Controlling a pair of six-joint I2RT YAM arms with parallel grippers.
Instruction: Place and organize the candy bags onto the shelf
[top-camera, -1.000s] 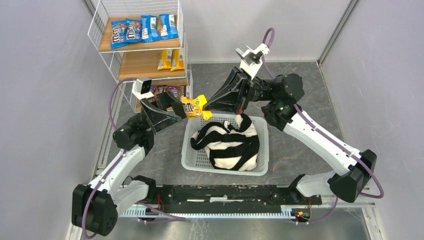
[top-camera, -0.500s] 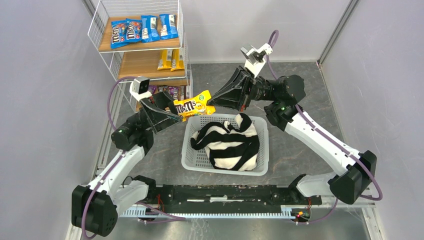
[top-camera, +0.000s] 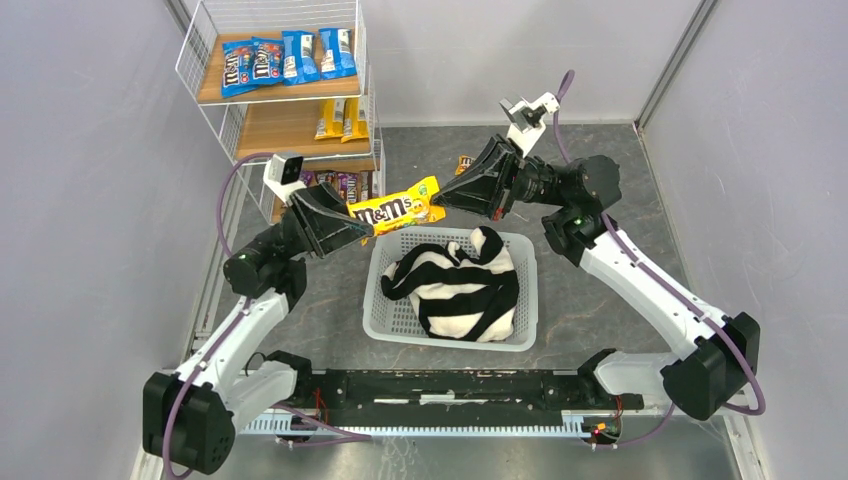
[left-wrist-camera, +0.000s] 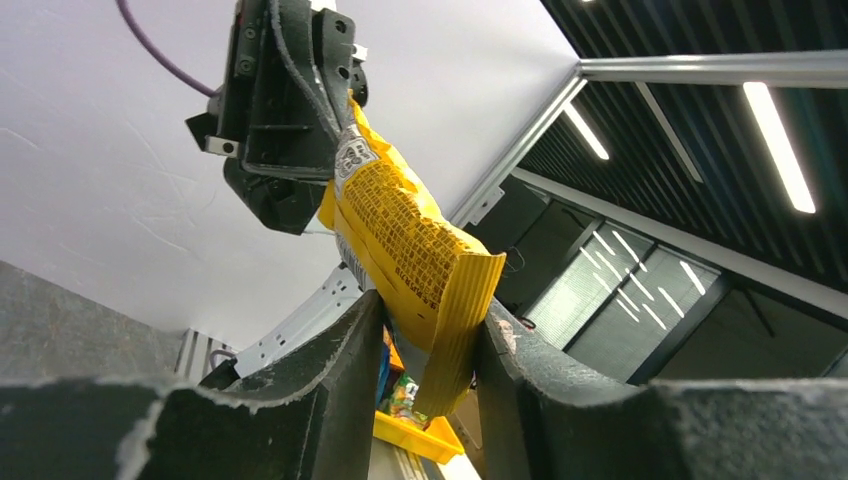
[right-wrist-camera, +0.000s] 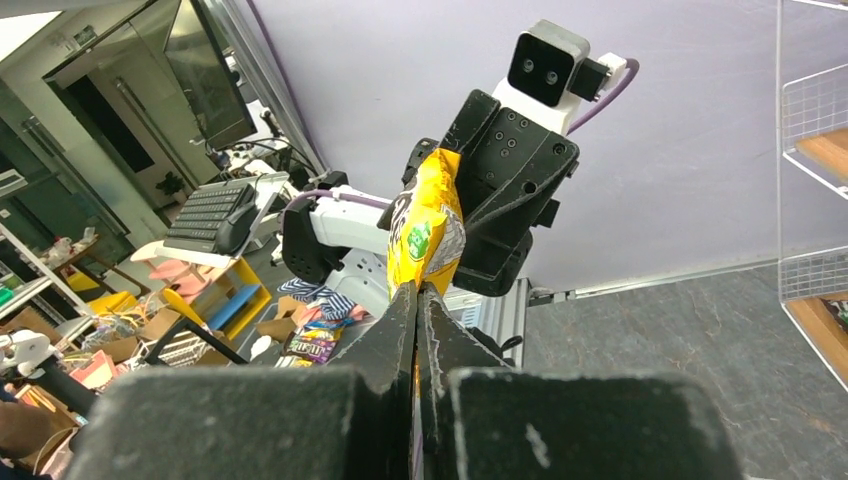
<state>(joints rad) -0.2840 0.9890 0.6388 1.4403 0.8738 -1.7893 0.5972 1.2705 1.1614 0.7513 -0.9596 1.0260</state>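
Observation:
A yellow candy bag (top-camera: 395, 209) hangs stretched between both grippers, above the far edge of the basket. My right gripper (top-camera: 437, 202) is shut on its right end, the pads pinching the seam (right-wrist-camera: 417, 290). The bag's crimped left end (left-wrist-camera: 455, 320) sits between the fingers of my left gripper (left-wrist-camera: 430, 315), which stand partly open: the bag leans on the right finger, with a gap to the left one. On the shelf (top-camera: 290, 120) at the far left, blue bags (top-camera: 280, 58) lie on the top board, yellow ones (top-camera: 340, 118) on the middle, dark ones (top-camera: 335, 182) on the bottom.
A white lattice basket (top-camera: 450, 343) stands mid-table with a black-and-white striped cloth (top-camera: 455, 285) in it. A small packet (top-camera: 465, 162) lies on the floor behind the right gripper. Grey walls close in both sides.
The right gripper has drawn away to the right and the crumpled yellow bag is now pulled out flat. The left jaws have narrowed around the bag's left end.

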